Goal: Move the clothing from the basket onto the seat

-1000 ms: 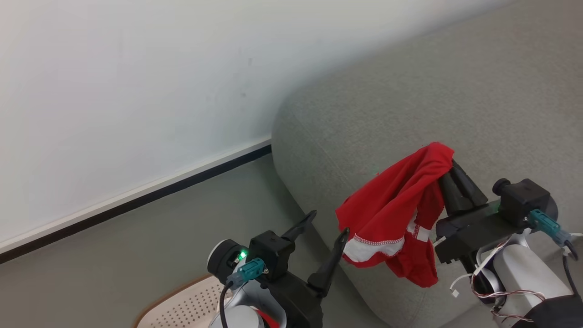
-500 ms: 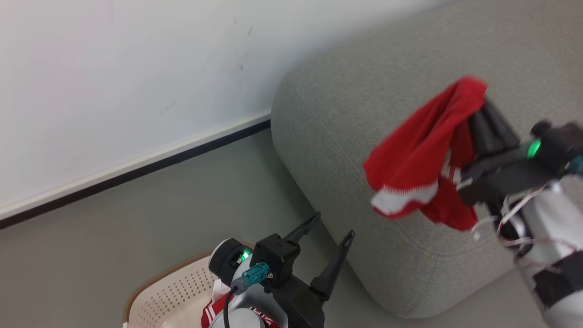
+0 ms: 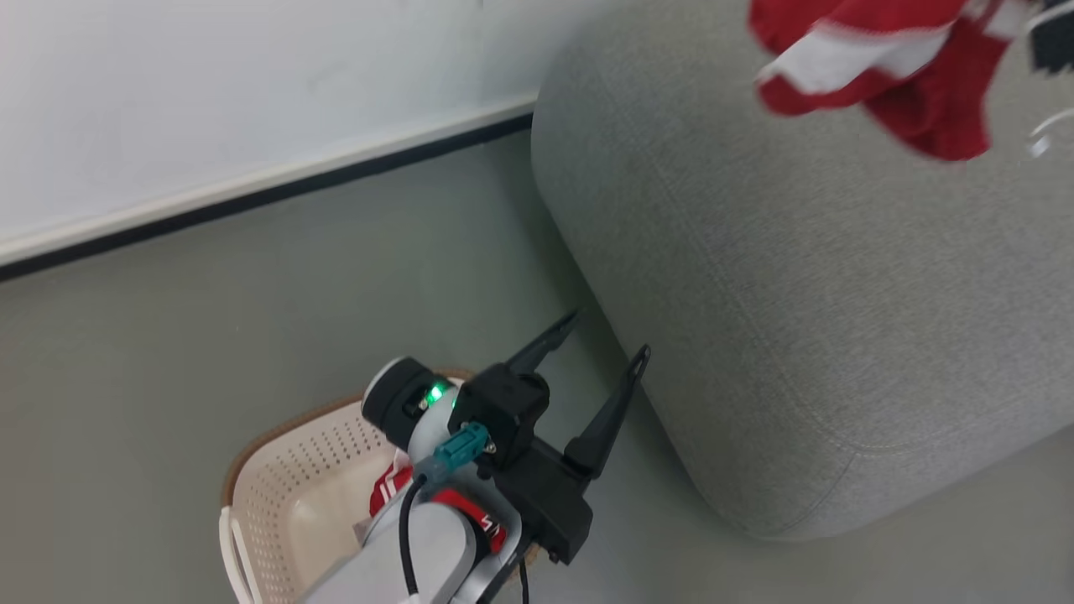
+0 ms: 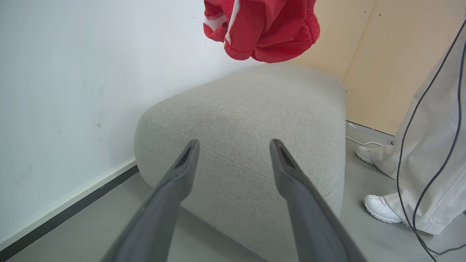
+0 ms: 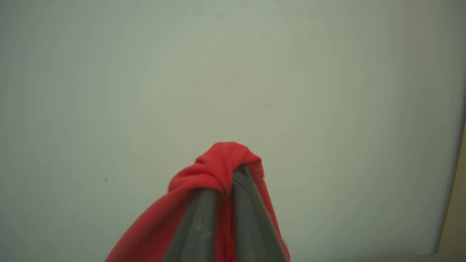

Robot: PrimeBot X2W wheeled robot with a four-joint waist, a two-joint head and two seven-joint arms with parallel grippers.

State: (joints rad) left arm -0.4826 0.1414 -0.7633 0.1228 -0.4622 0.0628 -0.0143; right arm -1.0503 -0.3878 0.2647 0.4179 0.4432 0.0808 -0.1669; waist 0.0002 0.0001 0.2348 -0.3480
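Swung the red-and-white garment [image 3: 881,67] from low at the front edge of the seat [image 3: 797,294] to high above its top within the last second, with the head view tipped downward meanwhile. Hung clear of the seat, not yet laid down. Kept pinched in the right gripper [image 5: 235,174], fingers pressed together through the cloth. Held the left gripper [image 3: 608,335] spread wide and empty, between the basket [image 3: 277,470] and the seat. Judged half done at best, with release onto the seat due next. Counted two garments, one aloft and one striped garment [image 3: 388,491] left in the basket; one basket; one seat; two grippers.
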